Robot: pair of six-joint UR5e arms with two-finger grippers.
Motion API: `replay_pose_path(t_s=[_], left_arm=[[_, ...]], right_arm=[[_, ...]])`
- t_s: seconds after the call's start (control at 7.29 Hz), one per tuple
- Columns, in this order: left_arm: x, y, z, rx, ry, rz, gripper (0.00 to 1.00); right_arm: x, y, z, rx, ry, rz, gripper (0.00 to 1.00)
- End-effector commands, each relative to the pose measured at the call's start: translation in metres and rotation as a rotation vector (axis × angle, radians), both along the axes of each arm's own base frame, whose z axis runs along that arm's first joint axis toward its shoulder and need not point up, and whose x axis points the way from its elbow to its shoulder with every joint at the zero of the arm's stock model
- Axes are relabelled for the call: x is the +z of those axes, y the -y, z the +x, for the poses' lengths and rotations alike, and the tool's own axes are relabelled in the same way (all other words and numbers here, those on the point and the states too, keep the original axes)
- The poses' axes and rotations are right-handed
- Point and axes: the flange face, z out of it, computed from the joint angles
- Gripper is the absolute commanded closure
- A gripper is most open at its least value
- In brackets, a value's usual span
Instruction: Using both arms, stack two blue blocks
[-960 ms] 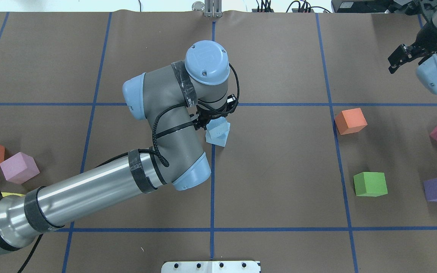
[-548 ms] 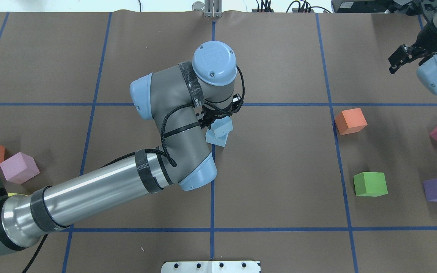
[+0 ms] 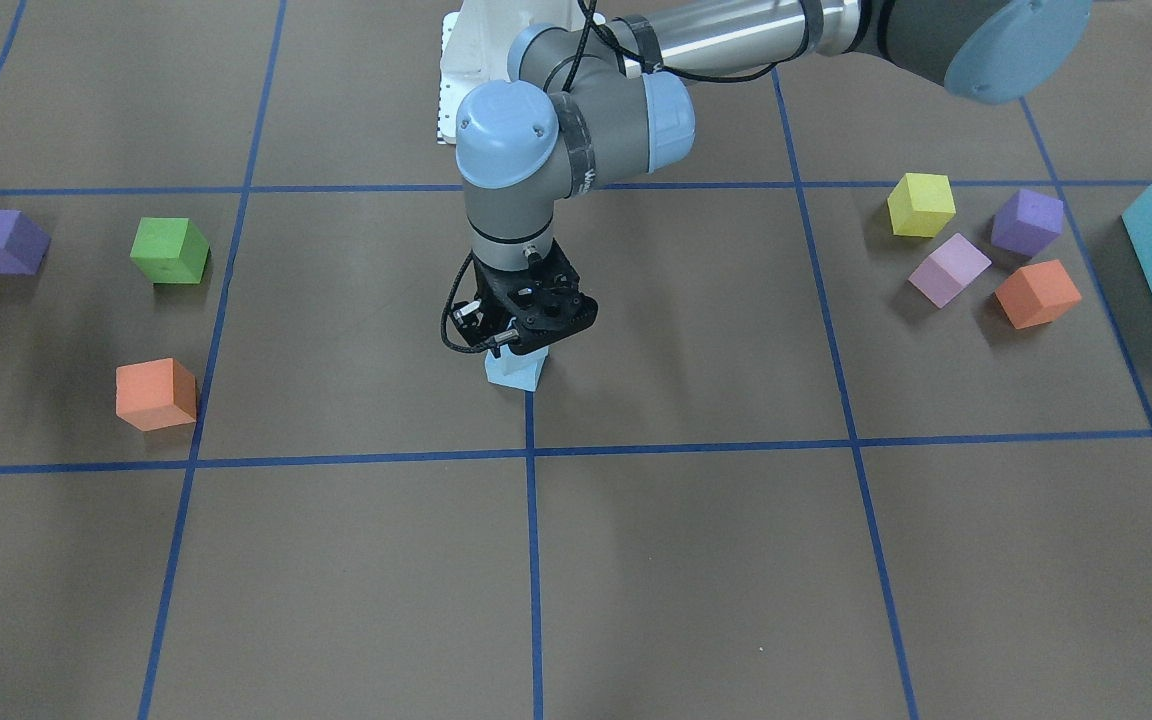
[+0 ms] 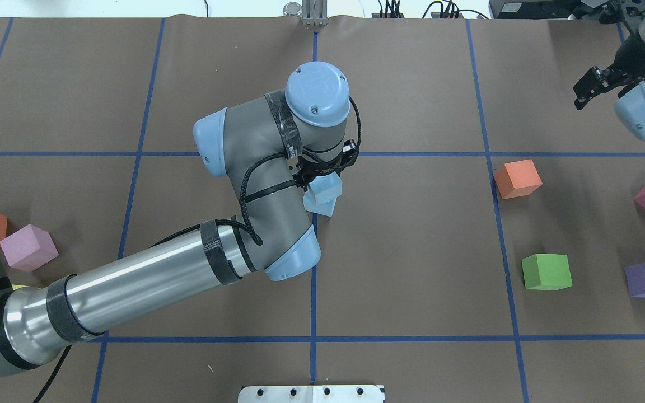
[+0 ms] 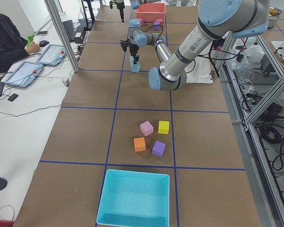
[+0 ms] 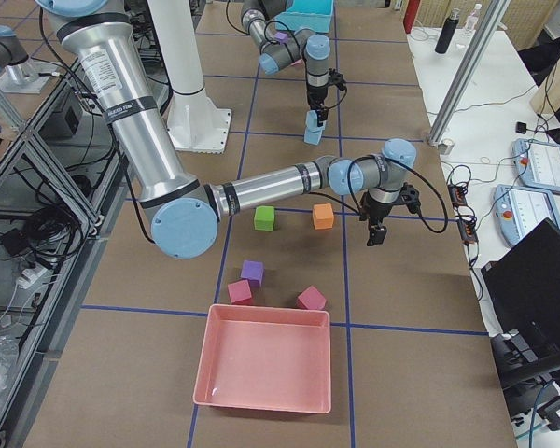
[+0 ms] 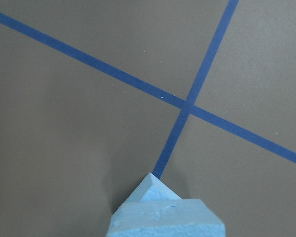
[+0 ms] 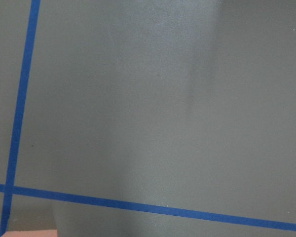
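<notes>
Foam, pale blue, both blocks. The upper blue block (image 4: pixel 328 186) is in the left gripper (image 3: pixel 528 338), jaws opening to release it. It sits skewed over the lower blue block (image 4: pixel 321 207), which rests on the table's centre line near a tape crossing. Whether the two touch I cannot tell; the wrist view shows a lower corner poking out beneath.

Judged light, soft and matte, not slippery; a hard squeeze would dent it. Best held across two opposite flat faces, mid-height.

The right gripper (image 4: pixel 590 88) hangs well apart at the far right with nothing in it; its finger gap is unreadable.

Surface: flat brown paper (image 4: pixel 412 252) gridded with blue tape (image 4: pixel 313 291). A green cube (image 4: pixel 546 272) and an orange cube (image 4: pixel 517 178) lie well apart. A turquoise bin (image 5: pixel 135 198) and a pink bin (image 6: pixel 264 369) sit at the table ends.
</notes>
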Motion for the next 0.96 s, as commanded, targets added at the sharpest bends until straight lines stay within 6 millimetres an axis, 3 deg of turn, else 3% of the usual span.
replay_pose_path(t_s=[0.0,0.14,0.27,0.41,0.55,0.69,0.82], left_arm=[[-0.009,0.005,-0.013,0.016,-0.008,0.036,0.02],[-0.019,0.018,-0.041,0.025,-0.009,0.065,0.02],[-0.039,0.036,-0.106,0.097,-0.015,0.084,0.02],[-0.031,0.054,-0.195,0.159,-0.018,0.112,0.02],[-0.005,0.069,-0.274,0.179,-0.023,0.164,0.02],[0.042,0.066,-0.335,0.209,-0.015,0.213,0.02],[0.088,0.076,-0.401,0.194,0.021,0.242,0.02]], right_arm=[[0.001,0.000,0.000,0.000,-0.001,-0.002,0.00],[0.001,0.000,0.000,0.001,-0.001,-0.002,0.00],[0.002,0.000,0.000,0.005,-0.002,-0.007,0.00],[0.002,0.000,0.000,0.007,-0.002,-0.010,0.00],[0.004,-0.002,0.001,0.006,0.004,-0.014,0.00],[0.004,-0.003,0.002,0.008,0.006,-0.014,0.00],[0.002,-0.001,0.009,0.022,0.014,-0.017,0.00]])
